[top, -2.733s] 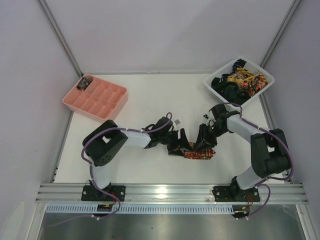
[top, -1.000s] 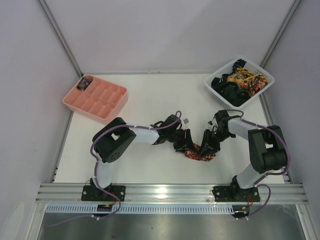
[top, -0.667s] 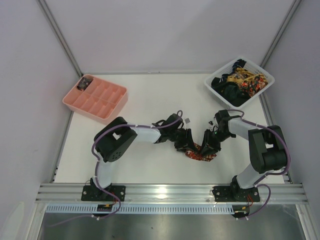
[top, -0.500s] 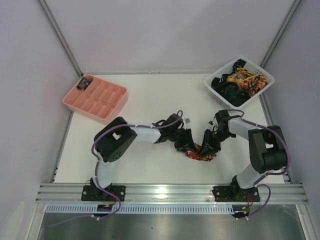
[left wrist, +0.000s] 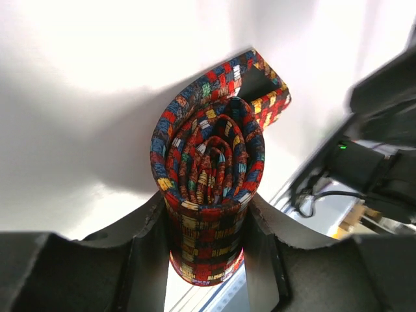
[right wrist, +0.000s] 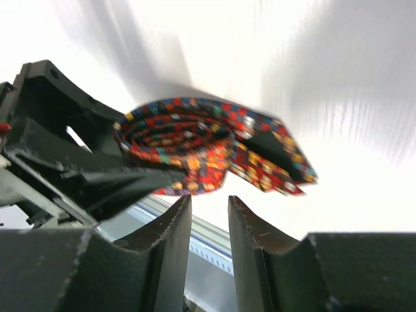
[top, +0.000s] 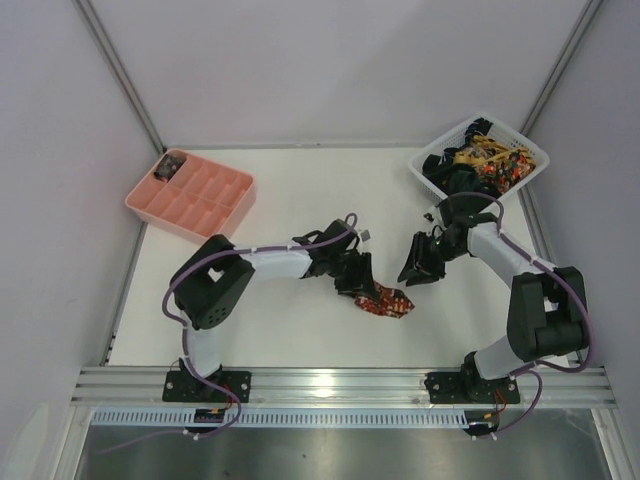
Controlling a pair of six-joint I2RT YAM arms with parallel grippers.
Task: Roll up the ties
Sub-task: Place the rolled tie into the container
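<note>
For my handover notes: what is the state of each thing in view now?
Multicoloured checked fabric tie: rolled, tail end loose, gripped.
Left tool: shut on the tie.
Right tool: open, empty, apart from the tie.
White plastic lattice basket: holds jumbled ties.
Pink compartment tray: one corner compartment filled.

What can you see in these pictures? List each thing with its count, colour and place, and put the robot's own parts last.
rolled tie: one, red with yellow, orange and blue checks, near middle of the table
loose ties: several, count unclear, dark and yellow-red patterned, heaped in the basket
basket: one, white lattice, far right corner
tray: one, pink, compartments, far left
dark item: one, tray's far-left compartment, too small to identify
table: one, white
left hand: one, black, closed on the rolled tie
right hand: one, black, right of the roll, apart from it, fingers slightly parted, holding nothing
</note>
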